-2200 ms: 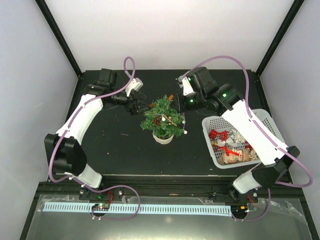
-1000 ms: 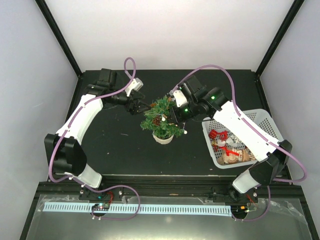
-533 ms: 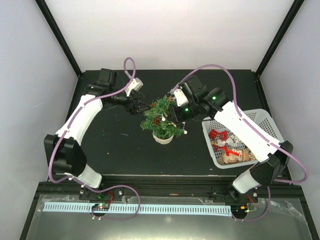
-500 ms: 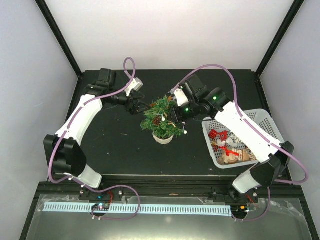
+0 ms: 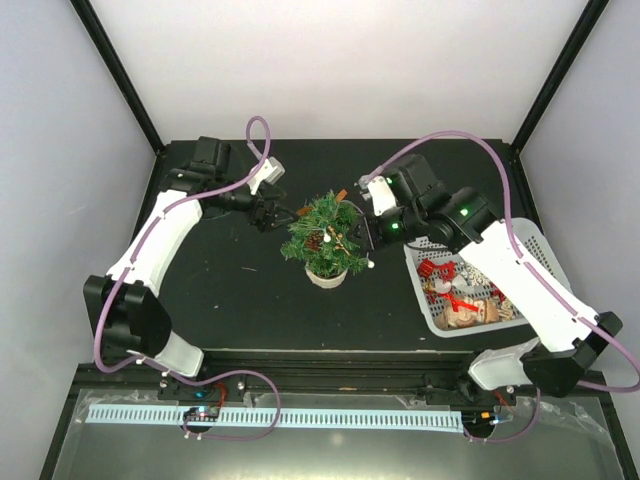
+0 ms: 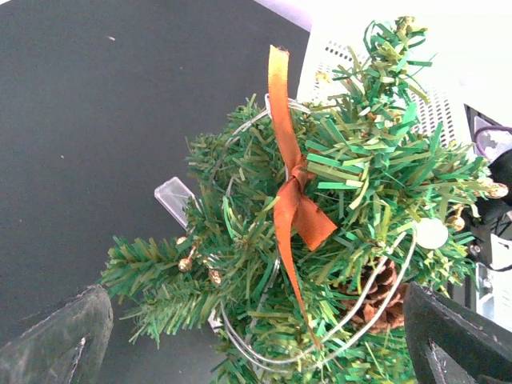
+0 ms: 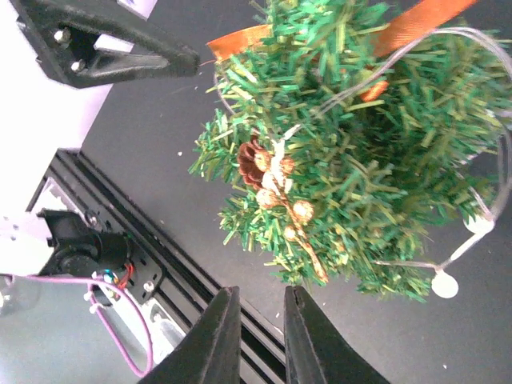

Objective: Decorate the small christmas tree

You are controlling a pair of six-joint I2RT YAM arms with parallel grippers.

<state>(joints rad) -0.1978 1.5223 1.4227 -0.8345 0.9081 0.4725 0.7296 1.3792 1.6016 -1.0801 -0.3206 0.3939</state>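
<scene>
The small christmas tree (image 5: 325, 235) stands mid-table in its white pot (image 5: 326, 276). It carries an orange ribbon (image 6: 292, 200), a pine cone (image 6: 376, 296), a thin wire with white bulbs (image 6: 432, 234) and a gold berry sprig (image 7: 288, 196). My left gripper (image 5: 288, 212) is wide open at the tree's left side, with its fingers (image 6: 56, 336) either side of the upper branches and holding nothing. My right gripper (image 5: 364, 238) is just right of the tree. In the right wrist view the right gripper (image 7: 260, 294) stands a narrow gap apart, empty, clear of the branches (image 7: 344, 160).
A white basket (image 5: 530, 238) at the right holds several ornaments (image 5: 455, 290), red and white among them. A small clear plastic piece (image 6: 174, 196) shows behind the tree's branches. Black frame posts rise at the table's back corners.
My right gripper has drawn back to the right, out of the tree's branches, and the right arm has swung outward. The left arm and the tree have stayed put.
</scene>
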